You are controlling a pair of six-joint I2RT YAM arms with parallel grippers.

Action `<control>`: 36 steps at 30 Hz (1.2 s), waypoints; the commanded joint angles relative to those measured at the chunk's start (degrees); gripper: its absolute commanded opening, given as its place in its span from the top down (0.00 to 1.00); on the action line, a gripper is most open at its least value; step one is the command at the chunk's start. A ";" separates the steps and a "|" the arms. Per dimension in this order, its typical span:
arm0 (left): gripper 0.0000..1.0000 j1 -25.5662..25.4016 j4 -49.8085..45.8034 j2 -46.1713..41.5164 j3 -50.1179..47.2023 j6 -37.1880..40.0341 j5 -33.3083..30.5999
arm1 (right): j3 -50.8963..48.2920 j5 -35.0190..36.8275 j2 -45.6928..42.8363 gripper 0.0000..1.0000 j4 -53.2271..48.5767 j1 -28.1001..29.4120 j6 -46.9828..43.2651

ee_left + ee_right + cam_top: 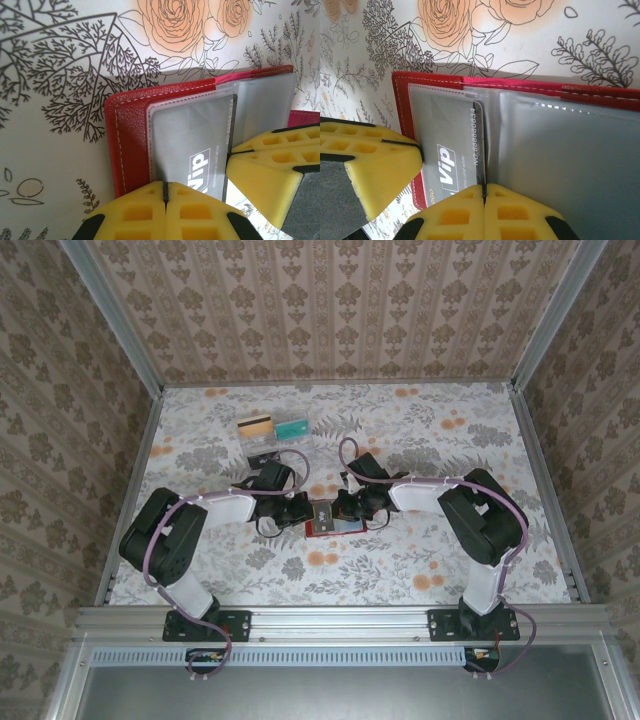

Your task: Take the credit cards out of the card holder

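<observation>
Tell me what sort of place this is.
Probably a robot test booth: patterned walls in a metal frame, a floral table, left arm and right arm bolted to a rail.

Lab booth: aluminium frame (340,620), wallpaper walls (340,310)

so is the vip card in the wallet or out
In. The grey VIP card lies behind the clear sleeve of the open red card holder, with the right pincer shut at its edge.

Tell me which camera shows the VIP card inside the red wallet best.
Right wrist: the card sits close up, logo and number readable. Left wrist has its logo partly cut off by the fingers. Top external makes it a tiny grey patch.
</observation>
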 commanded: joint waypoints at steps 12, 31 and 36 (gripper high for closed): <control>1.00 -0.34 -2.40 1.11 -0.91 1.78 -0.76 | -4.49 -1.84 -5.05 1.00 2.37 -3.19 -0.07; 0.93 -1.31 -4.75 -3.53 -1.17 2.41 -2.13 | -0.26 -2.10 -2.12 0.87 1.26 -0.64 -1.20; 0.94 -1.49 -3.85 -0.75 -1.17 2.47 -1.43 | -0.40 -2.24 -0.88 0.84 1.24 -0.60 -1.20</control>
